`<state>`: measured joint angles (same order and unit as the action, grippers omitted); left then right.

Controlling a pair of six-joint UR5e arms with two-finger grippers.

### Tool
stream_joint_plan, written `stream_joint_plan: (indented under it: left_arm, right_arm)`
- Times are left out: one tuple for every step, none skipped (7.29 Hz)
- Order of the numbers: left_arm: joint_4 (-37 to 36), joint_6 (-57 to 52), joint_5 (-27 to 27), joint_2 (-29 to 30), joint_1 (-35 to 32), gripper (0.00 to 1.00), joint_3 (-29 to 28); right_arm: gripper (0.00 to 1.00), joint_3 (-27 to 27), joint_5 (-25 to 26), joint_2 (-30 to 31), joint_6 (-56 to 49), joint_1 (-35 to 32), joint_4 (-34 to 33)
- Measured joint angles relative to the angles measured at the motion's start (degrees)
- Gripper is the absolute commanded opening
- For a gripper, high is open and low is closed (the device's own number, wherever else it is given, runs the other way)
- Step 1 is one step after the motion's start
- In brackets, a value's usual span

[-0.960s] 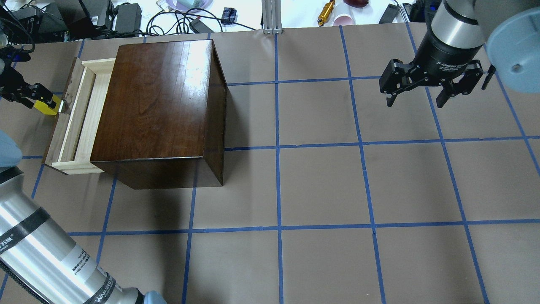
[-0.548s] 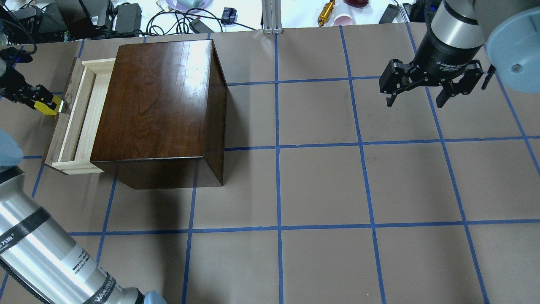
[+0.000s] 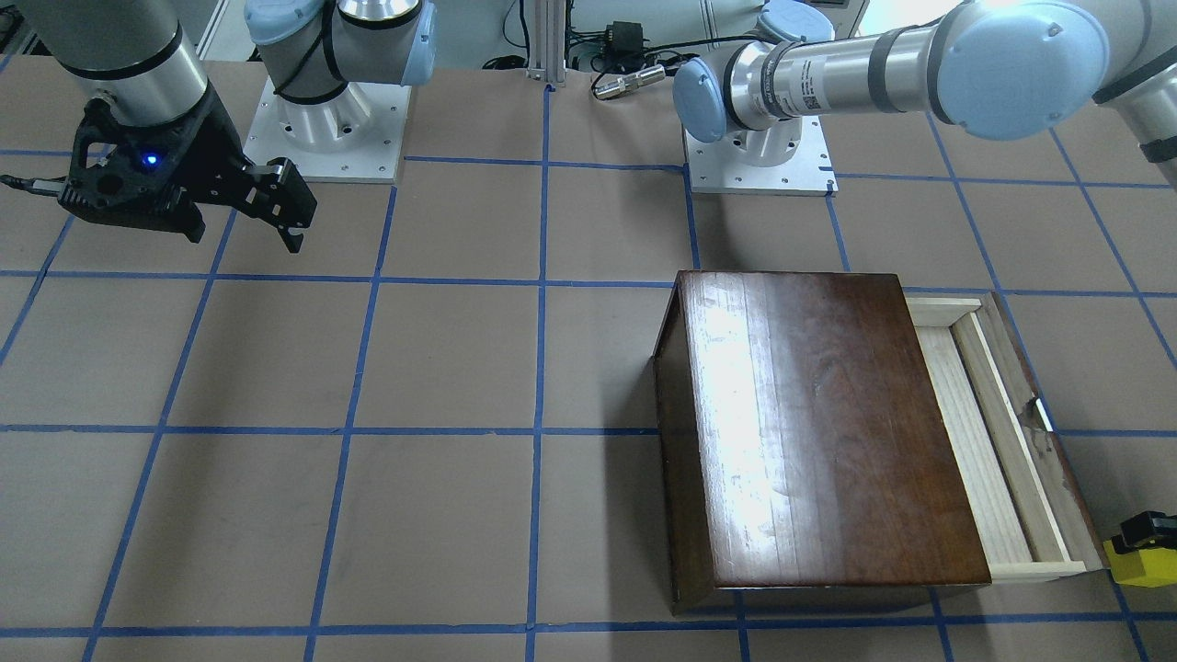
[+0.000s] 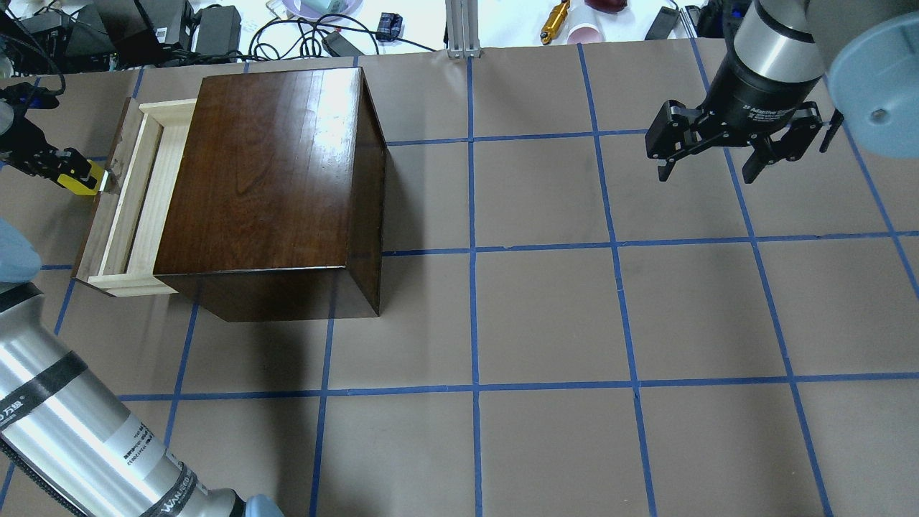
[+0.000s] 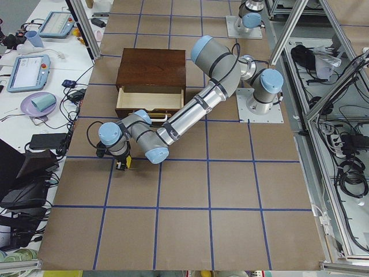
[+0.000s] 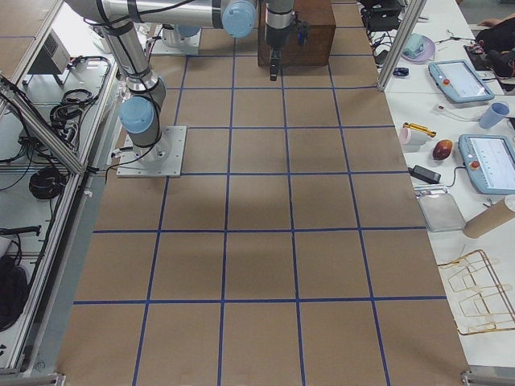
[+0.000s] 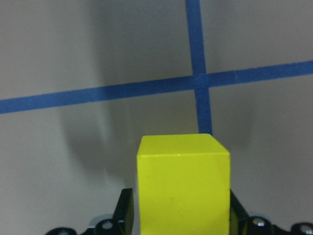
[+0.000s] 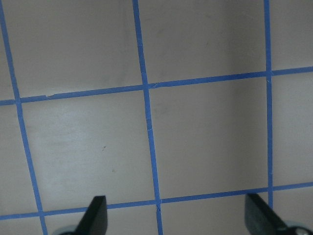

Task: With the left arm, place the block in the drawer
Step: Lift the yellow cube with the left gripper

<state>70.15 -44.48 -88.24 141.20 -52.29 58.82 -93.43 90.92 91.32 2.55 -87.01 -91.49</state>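
Note:
My left gripper (image 4: pixel 70 172) is closing around the yellow block (image 4: pixel 77 182), which stands on the table, just outside the drawer's dark front panel. The block fills the lower middle of the left wrist view (image 7: pixel 182 188) and shows at the right edge of the front view (image 3: pixel 1143 563). The drawer (image 4: pixel 131 199) stands pulled out of the dark-brown cabinet (image 4: pixel 269 183), its pale wooden inside bare. It also shows in the front view (image 3: pixel 993 432). My right gripper (image 4: pixel 707 172) is open and empty, high over the far right of the table.
The cabinet takes up the far left of the table. Cables, chargers, a cup and a yellow tool (image 4: pixel 554 21) lie beyond the table's far edge. An aluminium post (image 4: pixel 463 29) stands at the far middle. Blue tape lines grid the brown table top (image 4: pixel 546 316).
My left gripper has closed further around the block, staying beside the drawer front. The right arm has not moved.

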Motion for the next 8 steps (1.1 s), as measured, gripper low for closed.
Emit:
stream_joint_plan:
  left_arm:
    - [0.06,-0.1,0.0,-0.05,0.0,0.28,0.02]
    - [0.16,-0.21,0.0,-0.12,0.0,0.28,0.04]
    - [0.47,-0.28,-0.02,-0.46,-0.03,0.28,0.05]
    - [1.73,-0.3,-0.11,-1.49,-0.1,0.27,0.06]
    - [4.16,-0.19,-0.34,-3.51,-0.23,0.27,0.24]
    - [6.84,0.02,-0.71,-6.32,-0.43,0.27,0.71]
    - [9.65,0.2,-1.16,-9.48,-0.55,0.27,1.55]
    - [12.31,0.34,-1.49,-12.74,-0.62,0.27,2.88]
  right_arm:
    - [1.0,0.0,0.0,0.0,0.0,0.0,0.0]
    - [1.0,0.0,0.01,0.0,0.0,0.0,0.0]
    - [1.0,0.0,0.0,0.0,0.0,0.0,0.0]
    - [1.0,0.0,0.01,0.0,0.0,0.0,0.0]
    - [1.0,0.0,-0.01,0.0,0.0,0.0,0.0]
    - [1.0,0.0,-0.01,0.0,0.0,0.0,0.0]
    - [1.0,0.0,0.0,0.0,0.0,0.0,0.0]
    - [1.0,0.0,-0.01,0.0,0.0,0.0,0.0]
